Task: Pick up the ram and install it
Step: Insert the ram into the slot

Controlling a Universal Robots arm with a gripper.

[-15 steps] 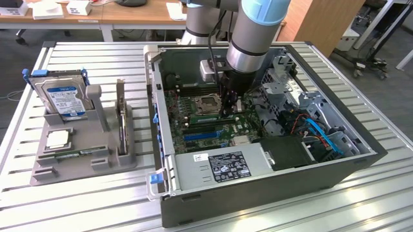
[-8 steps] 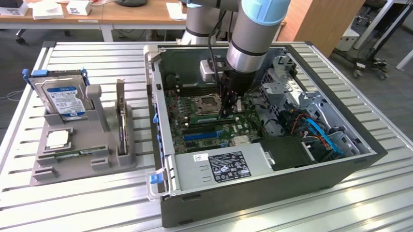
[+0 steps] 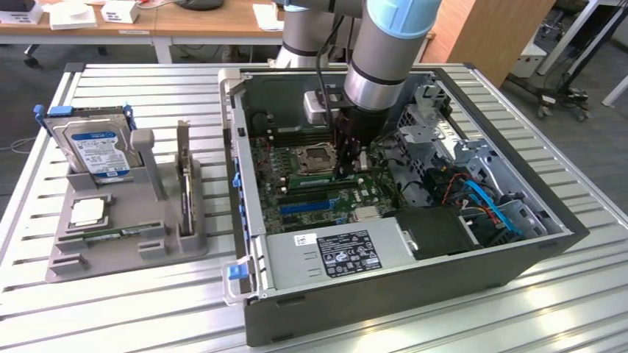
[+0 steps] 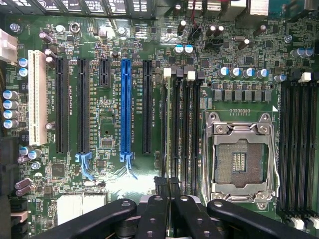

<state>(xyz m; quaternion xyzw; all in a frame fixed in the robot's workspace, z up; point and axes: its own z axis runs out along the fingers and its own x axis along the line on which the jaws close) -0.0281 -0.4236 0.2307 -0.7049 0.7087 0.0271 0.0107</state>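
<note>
The ram (image 3: 309, 179) is a thin green stick standing on edge over the motherboard's memory slots inside the open computer case (image 3: 393, 309). My gripper (image 3: 345, 168) reaches straight down into the case and meets the stick's end nearer the exterior view's right. In the wrist view the ram (image 4: 168, 129) is edge-on, a pale greenish line running along a slot beside the CPU socket (image 4: 239, 159). The gripper (image 4: 170, 191) has its black fingers (image 4: 158, 209) pressed together on that edge. Whether the stick is fully seated cannot be told.
A grey stand (image 3: 118, 254) on the exterior view's left holds a blue-labelled hard drive (image 3: 96, 151), a dark expansion card (image 3: 184, 180) and a narrow greenish strip (image 3: 123, 234). Around the gripper are the power supply (image 3: 334, 250), blue cables (image 3: 490, 202) and a drive cage (image 3: 432, 140).
</note>
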